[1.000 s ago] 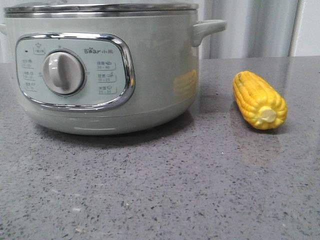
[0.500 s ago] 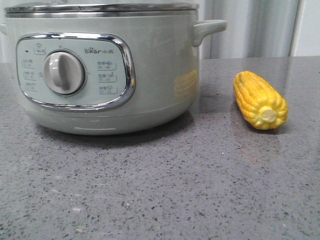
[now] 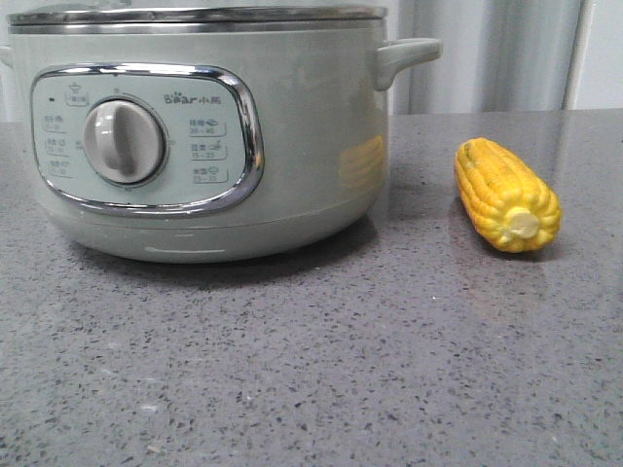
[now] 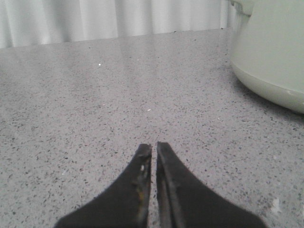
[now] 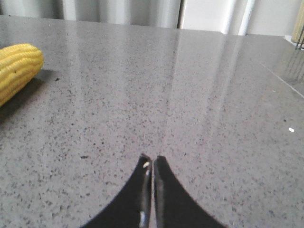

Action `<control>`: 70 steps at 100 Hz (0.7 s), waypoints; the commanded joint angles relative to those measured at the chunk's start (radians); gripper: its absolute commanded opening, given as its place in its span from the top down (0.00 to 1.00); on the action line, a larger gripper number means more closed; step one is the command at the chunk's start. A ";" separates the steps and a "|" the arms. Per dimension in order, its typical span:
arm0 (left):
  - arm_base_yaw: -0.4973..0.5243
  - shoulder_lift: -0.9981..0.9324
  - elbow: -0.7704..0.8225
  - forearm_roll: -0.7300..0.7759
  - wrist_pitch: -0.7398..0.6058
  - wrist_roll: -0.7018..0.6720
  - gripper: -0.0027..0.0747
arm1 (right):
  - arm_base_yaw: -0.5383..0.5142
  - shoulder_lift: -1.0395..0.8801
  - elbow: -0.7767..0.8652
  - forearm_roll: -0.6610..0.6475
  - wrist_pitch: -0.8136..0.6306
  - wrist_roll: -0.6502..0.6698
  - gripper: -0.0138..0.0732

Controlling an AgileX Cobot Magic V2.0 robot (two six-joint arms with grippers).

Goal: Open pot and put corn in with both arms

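Note:
The pale grey-green pot [image 3: 292, 126] stands at the left of the front view, its dial panel facing me and its steel-rimmed lid closed on top. Its lower wall also shows in the left wrist view [image 4: 270, 52]. The yellow corn [image 3: 506, 193] lies on the counter to the right of the pot, stub end toward me; one end of it shows in the right wrist view [image 5: 16, 69]. My left gripper [image 4: 154, 145] is shut and empty, low over the counter beside the pot. My right gripper [image 5: 152, 157] is shut and empty, apart from the corn. Neither gripper shows in the front view.
The grey speckled counter [image 3: 321, 360] runs under everything. Pale curtains [image 3: 487, 53] hang behind it. A counter seam or edge [image 5: 285, 80] shows at one side of the right wrist view.

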 commanded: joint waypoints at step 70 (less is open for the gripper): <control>-0.008 0.109 -0.260 -0.004 -0.168 -0.011 0.99 | -0.003 0.118 -0.244 0.041 -0.081 -0.002 0.93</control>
